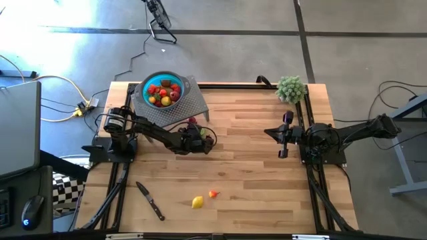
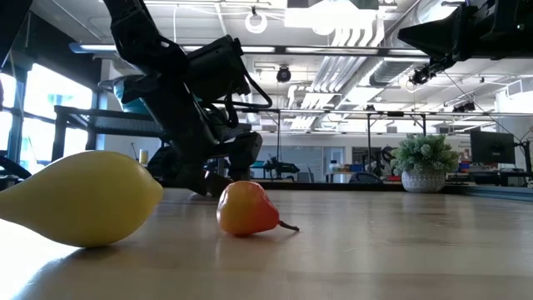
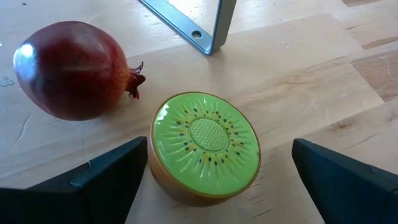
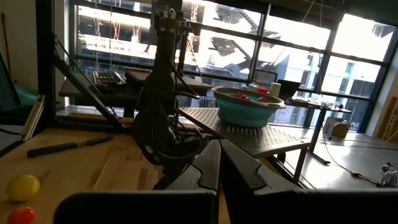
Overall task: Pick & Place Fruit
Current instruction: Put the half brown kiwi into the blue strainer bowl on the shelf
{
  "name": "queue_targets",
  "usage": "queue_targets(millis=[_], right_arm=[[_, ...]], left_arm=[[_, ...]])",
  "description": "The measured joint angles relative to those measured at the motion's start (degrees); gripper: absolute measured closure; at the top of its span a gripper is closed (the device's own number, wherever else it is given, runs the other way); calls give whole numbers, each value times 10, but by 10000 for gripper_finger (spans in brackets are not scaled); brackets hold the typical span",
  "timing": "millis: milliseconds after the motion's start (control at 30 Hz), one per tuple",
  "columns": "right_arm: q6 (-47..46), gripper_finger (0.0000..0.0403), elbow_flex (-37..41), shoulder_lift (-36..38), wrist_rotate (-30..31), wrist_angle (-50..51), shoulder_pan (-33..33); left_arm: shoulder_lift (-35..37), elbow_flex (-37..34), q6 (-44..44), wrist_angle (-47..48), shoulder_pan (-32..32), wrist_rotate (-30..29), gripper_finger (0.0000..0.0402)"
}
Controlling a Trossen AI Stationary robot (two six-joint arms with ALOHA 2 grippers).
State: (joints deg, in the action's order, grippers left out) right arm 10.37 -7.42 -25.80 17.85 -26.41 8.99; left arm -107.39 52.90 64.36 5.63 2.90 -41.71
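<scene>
My left arm reaches low from its base toward mid-counter, elbow bent, wrist angled down. Left gripper (image 1: 202, 141) is down near the counter surface, fingers (image 3: 102, 180) spread wide apart, nothing clamped between them. My right arm is folded back at its side, right gripper (image 1: 285, 135) raised off the counter, fingers (image 4: 205, 165) pressed together, holding nothing.

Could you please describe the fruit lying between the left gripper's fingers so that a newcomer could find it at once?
Start at the teal bowl on its perforated metal stand; the open left gripper sits just in front of it. Between its fingers lies a round, flat-topped kiwi half, lime green with dark seeds. Its neighbour, a dark maroon pomegranate, is whole and rounded.
</scene>
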Motion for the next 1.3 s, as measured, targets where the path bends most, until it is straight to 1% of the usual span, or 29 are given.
queue_targets(millis=[100,167,433,967,1067,1300], right_arm=[[0,401,0,0,0,0,0],[0,401,0,0,0,0,0],[0,400,0,0,0,0,0],[0,400,0,0,0,0,0],[0,400,0,0,0,0,0],[0,400,0,0,0,0,0]], left_arm=[[0,0,0,0,1,0,13],[0,0,1,1,1,0,22],[0,-1,1,5,1,-2,87],[0,-1,1,0,1,6,168],[0,-1,1,0,1,7,173],[0,-1,1,0,1,8,163]])
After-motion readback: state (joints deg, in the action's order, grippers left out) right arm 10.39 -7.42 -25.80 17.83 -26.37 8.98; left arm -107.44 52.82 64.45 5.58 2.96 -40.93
